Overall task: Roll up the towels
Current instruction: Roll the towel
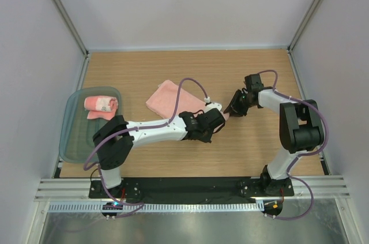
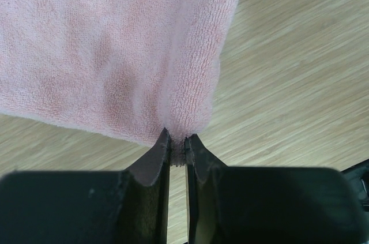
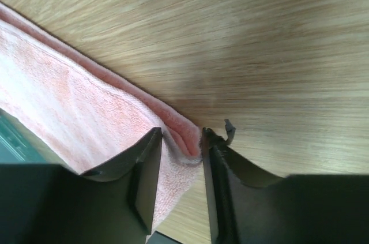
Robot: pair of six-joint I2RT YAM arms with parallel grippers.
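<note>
Overhead view, wrist views sharing towel (image 2: 115,42)

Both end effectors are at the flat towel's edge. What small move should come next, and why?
Probably close the right end effector on the hem. The left end effector already pinches the flat towel, while the right's jaws only straddle its edge with a gap, so lifting now might slip.

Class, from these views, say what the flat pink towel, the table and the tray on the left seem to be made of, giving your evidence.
Towel: soft terry cloth, matte; a fuzzy pile shows up close. Table: wood or wood-look laminate, smooth; streaky light-brown grain. Tray: probably plastic, translucent grey-green; the table shows dimly through it.
</note>
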